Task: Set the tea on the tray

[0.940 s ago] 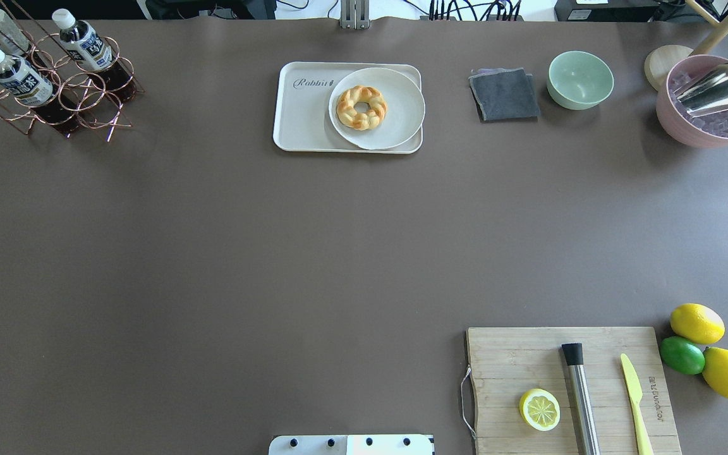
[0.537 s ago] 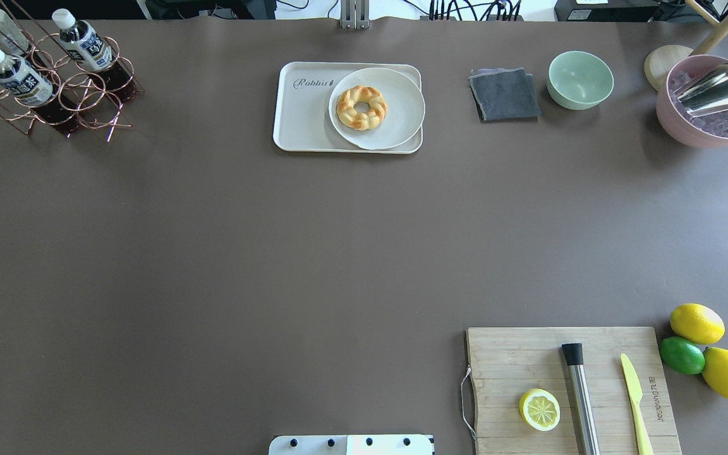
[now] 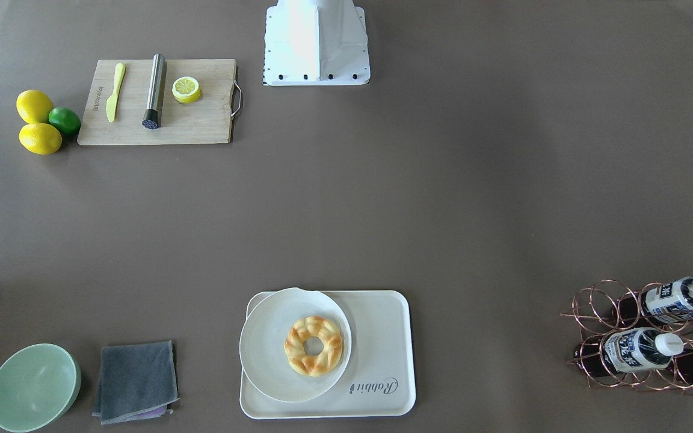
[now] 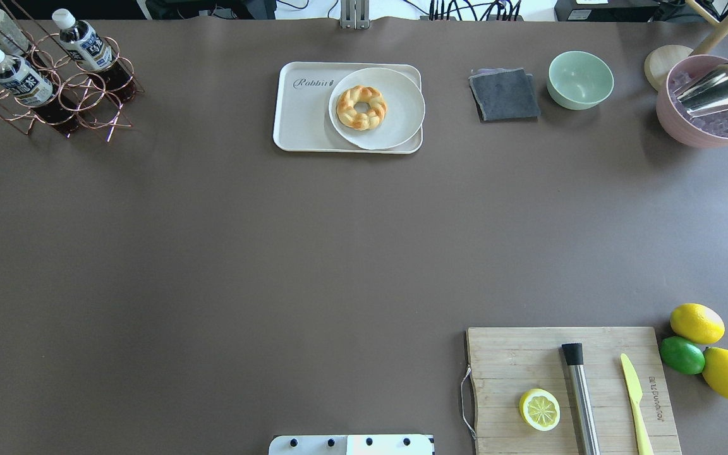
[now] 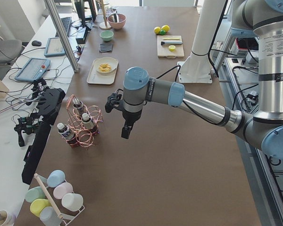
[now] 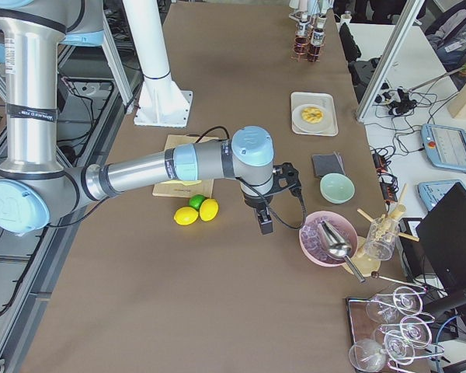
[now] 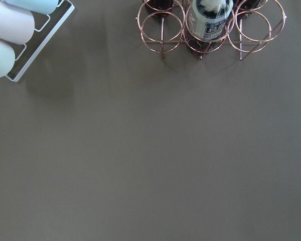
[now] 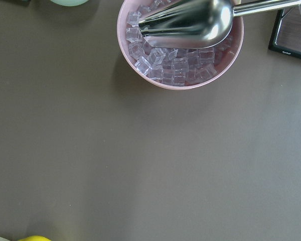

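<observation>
Three dark tea bottles point(image 4: 88, 49) lean cap-up in the copper rack point(image 4: 79, 101) just ahead of the left gripper point(image 5: 126, 132), far nearer than the right gripper point(image 6: 264, 225). The tray point(image 4: 304, 120) lies about midway between the two arms. Whether either gripper is open, I cannot tell.

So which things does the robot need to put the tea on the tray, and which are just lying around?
For the job: tea, in the copper rack; tray.
Just lying about: plate with doughnut, grey cloth, green bowl, ice bowl, cutting board, lemons, lime.
</observation>
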Robot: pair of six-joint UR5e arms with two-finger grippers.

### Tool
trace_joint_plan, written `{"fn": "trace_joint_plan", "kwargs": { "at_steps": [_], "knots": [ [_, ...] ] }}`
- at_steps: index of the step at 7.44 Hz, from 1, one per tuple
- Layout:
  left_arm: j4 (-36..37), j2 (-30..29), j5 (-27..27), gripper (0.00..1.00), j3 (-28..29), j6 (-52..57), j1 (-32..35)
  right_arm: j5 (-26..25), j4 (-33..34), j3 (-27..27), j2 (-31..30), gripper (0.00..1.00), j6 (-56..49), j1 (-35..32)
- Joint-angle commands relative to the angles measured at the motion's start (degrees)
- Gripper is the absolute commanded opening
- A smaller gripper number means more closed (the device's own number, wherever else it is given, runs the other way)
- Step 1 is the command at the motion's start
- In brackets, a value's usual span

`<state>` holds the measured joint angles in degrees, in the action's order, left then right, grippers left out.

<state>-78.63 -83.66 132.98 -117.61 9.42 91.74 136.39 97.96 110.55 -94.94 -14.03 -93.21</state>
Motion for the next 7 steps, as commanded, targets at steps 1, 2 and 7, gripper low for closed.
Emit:
{"fn": "trace_joint_plan", "kwargs": {
  "at_steps": [1, 2, 7],
  "knots": [
    [-0.5, 0.8, 0.2, 0.98, 0.2, 6.4, 3.5, -0.1, -0.1, -1.8, -0.7, 1.0, -0.8, 0.0],
    [-0.4, 0.7, 0.3, 0.98, 0.2, 6.1, 4.6, -0.1, -0.1, -1.9, -0.8, 1.0, -0.8, 0.0],
    [-0.6, 3.1, 0.5, 0.97, -1.2, 4.3, 4.6, -0.6, -1.0, -0.2, -1.4, 1.0, -0.5, 0.0]
  ]
}}
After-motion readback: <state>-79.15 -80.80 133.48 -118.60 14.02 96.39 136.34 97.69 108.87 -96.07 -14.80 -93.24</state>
